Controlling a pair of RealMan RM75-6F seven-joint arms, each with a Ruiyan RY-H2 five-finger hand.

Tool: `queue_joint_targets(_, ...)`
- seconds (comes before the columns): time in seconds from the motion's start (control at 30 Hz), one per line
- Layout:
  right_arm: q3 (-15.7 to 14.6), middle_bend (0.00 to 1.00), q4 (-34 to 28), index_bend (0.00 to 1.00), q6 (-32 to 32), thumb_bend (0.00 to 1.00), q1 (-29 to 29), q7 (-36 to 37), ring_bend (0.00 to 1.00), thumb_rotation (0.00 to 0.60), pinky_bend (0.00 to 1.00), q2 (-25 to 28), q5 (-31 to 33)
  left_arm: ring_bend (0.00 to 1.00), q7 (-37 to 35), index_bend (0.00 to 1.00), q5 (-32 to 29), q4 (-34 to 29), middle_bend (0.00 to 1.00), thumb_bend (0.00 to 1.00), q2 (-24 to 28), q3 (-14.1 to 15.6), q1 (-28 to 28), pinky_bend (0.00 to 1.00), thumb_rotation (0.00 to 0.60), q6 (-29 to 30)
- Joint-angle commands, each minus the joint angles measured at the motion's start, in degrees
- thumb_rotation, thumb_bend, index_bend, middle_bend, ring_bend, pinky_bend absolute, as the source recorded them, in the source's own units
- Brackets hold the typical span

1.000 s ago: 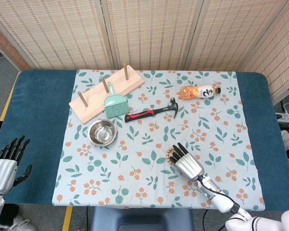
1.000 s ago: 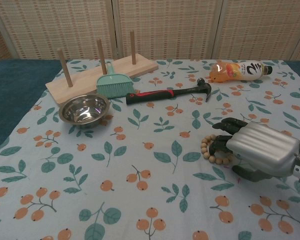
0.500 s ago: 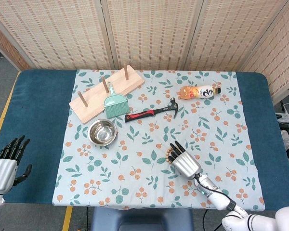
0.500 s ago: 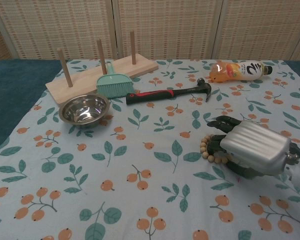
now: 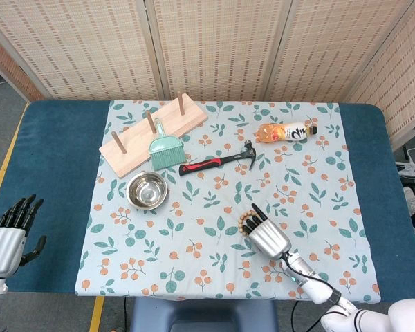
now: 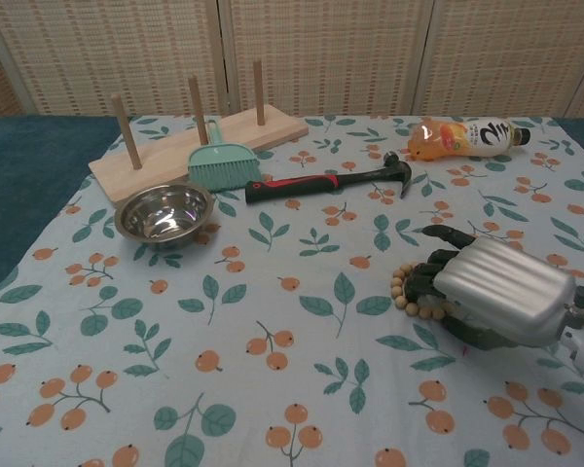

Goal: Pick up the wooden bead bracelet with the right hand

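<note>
The wooden bead bracelet [image 5: 243, 222] lies on the floral cloth near the table's front, right of centre; in the chest view the bracelet [image 6: 403, 289] shows only its left arc of beads. My right hand [image 5: 266, 235] lies palm down over the bracelet's right part, its dark fingers [image 6: 430, 277] reaching down onto and across the beads. From the chest view the right hand [image 6: 496, 292] hides the rest of the ring, which still rests on the cloth. My left hand [image 5: 7, 235] hangs off the table's front left corner, fingers apart and holding nothing.
A steel bowl [image 5: 146, 189] sits at mid left, with a teal brush [image 5: 164, 150] on the wooden peg board [image 5: 135, 145] behind it. A red-handled hammer [image 5: 218, 160] lies in the middle and an orange drink bottle [image 5: 286, 131] at the back right.
My right hand has shifted a little over the bracelet, first to the left and then slightly back right. The bracelet stays on the cloth. The left hand has hardly moved.
</note>
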Motion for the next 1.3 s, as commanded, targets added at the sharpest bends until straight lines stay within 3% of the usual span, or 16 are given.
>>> queue_joint_targets(0.03,0.1,0.75,2.1,0.91,2.0,0.31,-0.3,2.4,0.32,0.6,0.0,-1.1,-0.8,0.0,0.1,0.0,0.0,0.0,0.0,0.43,0.0,0.0,0.0,0.17,0.6,0.0)
queue_joint_targets(0.27,-0.4,0.77,4.8,0.93,2.9,0.31,-0.3,4.9,0.34,0.6,0.0,-2.3,-1.3,0.0,0.2,0.0,0.1,-0.2,0.0,0.42,0.0,0.1,0.0,0.17,0.6,0.0)
queue_joint_targets(0.57,-1.1,0.77,2.6,0.94,3.3,0.32,0.2,1.8,0.35,0.6,0.0,-0.6,-2.7,0.0,-0.2,0.0,0.0,-0.1,0.0,0.43,0.2,0.0,0.0,0.17,0.6,0.0)
queue_joint_targets(0.73,-0.8,0.82,2.0,0.99,2.7,0.33,0.0,0.5,0.39,0.6,0.0,-0.4,-1.9,0.0,-0.2,0.0,0.0,-0.1,0.0,0.43,0.2,0.1,0.0,0.17,0.6,-0.1)
queue_joint_targets(0.93,0.3,0.83,1.4,1.0,3.4,0.33,-0.3,3.7,0.41,0.6,0.0,-0.5,-0.6,0.0,0.0,0.0,0.0,-0.2,0.0,0.43,0.1,0.1,0.0,0.17,0.6,-0.1)
queue_joint_targets(1.07,2.0,0.83,-3.9,1.0,-0.2,0.38,-0.5,10.4,0.41,0.6,0.0,1.3,4.2,0.0,0.2,0.0,-0.1,-0.1,0.0,0.43,0.0,0.1,0.0,0.17,0.6,-0.2)
queue_joint_targets(1.2,5.8,0.83,-15.4,1.0,-8.3,0.46,0.2,22.5,0.42,0.6,0.0,6.1,13.8,0.0,0.5,0.0,0.0,0.0,0.0,0.43,-0.2,0.1,-0.1,0.17,0.6,-0.4)
queue_joint_targets(1.3,6.5,0.83,-17.4,1.0,-9.8,0.51,0.4,24.4,0.42,0.6,0.0,7.2,15.5,0.0,0.5,0.0,-0.1,0.0,0.0,0.44,-0.2,0.1,-0.2,0.17,0.6,-0.4)
